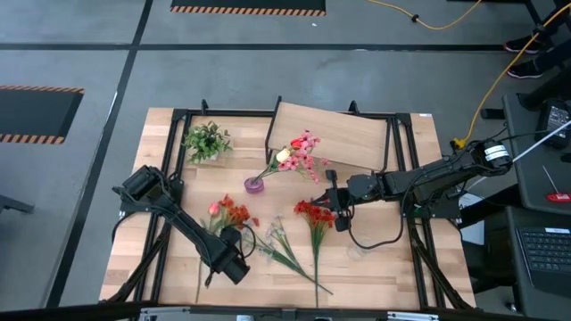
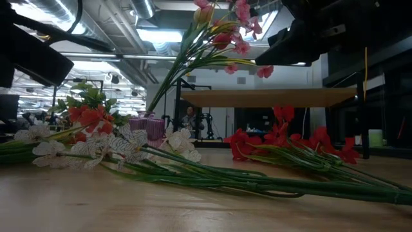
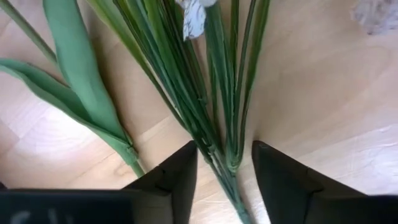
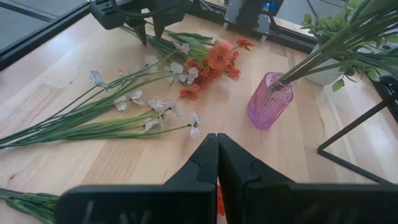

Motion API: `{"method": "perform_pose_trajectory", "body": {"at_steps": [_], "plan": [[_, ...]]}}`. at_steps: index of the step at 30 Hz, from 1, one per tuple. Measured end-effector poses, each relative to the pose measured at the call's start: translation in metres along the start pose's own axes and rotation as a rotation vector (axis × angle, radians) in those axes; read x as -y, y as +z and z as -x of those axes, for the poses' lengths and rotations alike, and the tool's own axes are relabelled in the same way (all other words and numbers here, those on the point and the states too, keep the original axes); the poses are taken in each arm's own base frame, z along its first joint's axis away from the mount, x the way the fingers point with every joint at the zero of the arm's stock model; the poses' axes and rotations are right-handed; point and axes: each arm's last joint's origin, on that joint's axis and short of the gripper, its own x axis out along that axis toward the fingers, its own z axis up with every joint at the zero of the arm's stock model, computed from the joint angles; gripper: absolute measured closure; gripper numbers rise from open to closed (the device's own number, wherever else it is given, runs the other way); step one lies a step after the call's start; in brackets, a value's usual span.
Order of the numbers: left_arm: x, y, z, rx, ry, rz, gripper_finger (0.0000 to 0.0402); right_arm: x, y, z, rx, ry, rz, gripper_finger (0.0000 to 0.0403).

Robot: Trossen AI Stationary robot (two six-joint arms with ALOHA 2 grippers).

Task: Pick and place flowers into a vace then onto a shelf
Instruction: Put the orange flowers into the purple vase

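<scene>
**Green stems sit between the left tool's fingers, running straight ahead of it**

Stems first, right under the lens: the orange-flowered bunch (image 3: pixel 205 106) lies flat on the surface (image 1: pixel 161 241), its long axis running directly away from the left tool (image 3: pixel 224 180). That tool is partly open, one finger on each side of the stem ends, not yet clamped, and it is clearly the nearer arm. A squeeze across the stems looks like all this grasp needs. Farther up the surface stands the shelf (image 1: pixel 335 134). Just beside its front edge is the purple vase (image 1: pixel 255 185), already holding a pink spray (image 1: pixel 302 153). Loose red flowers (image 1: pixel 314 214) and orange ones (image 1: pixel 234 212) lie between. The right tool (image 1: pixel 340 214) hovers over the red bunch, fingers pressed together, empty.
</scene>
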Motion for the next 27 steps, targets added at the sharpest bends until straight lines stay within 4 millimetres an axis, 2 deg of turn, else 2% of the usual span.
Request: {"method": "perform_pose_trajectory", "body": {"at_steps": [5,8,10,16,19,27], "plan": [[0.001,0.0,0.0,0.017,-0.013,0.005,0.0317,0.0,0.0,0.0,0.0,0.001,0.0,0.0398],[0.002,0.0,0.0,0.026,-0.017,0.045,0.0367,0.0,0.0,0.0,0.0,0.001,0.0,0.0398],[0.0,0.0,-0.001,0.066,-0.007,0.086,0.0387,0.0,0.0,0.0,0.0,0.001,0.0,0.0398],[-0.005,-0.003,0.001,0.157,0.009,0.172,0.0392,0.0,0.0,0.0,0.0,0.001,0.0,0.0398],[-0.015,-0.001,0.005,0.213,0.051,0.223,0.0394,0.0,0.0,0.0,0.0,0.001,0.0,0.0398],[-0.031,0.002,0.031,0.335,0.02,0.248,0.0396,0.0,0.0,0.0,0.0,0.001,0.0,0.0398]]}}
